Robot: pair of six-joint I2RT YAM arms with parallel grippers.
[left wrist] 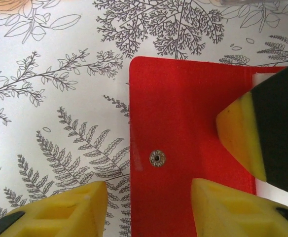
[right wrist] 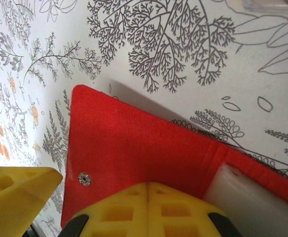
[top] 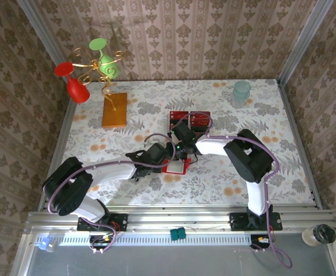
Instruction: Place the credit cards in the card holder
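The card holder (top: 175, 167) lies open on the flowered cloth near the table's middle, its red flap (left wrist: 183, 113) bearing a small metal snap (left wrist: 157, 158). A pale clear pocket (right wrist: 255, 205) shows on its other half. My left gripper (left wrist: 149, 215) is open and straddles the flap's left edge, one finger on the cloth and one over the red. My right gripper (right wrist: 148, 197) is shut, its fingertips together and low over the flap beside the pocket. The credit cards (top: 190, 119), red with gold marks, lie in a group just behind both grippers (top: 176, 150).
An orange-brown slab (top: 114, 109) lies at the back left under a wire stand with a red glass (top: 76, 86) and a green glass (top: 106, 66). A pale green cup (top: 241, 91) stands at the back right. A jar (top: 317, 234) sits off the table's near right corner.
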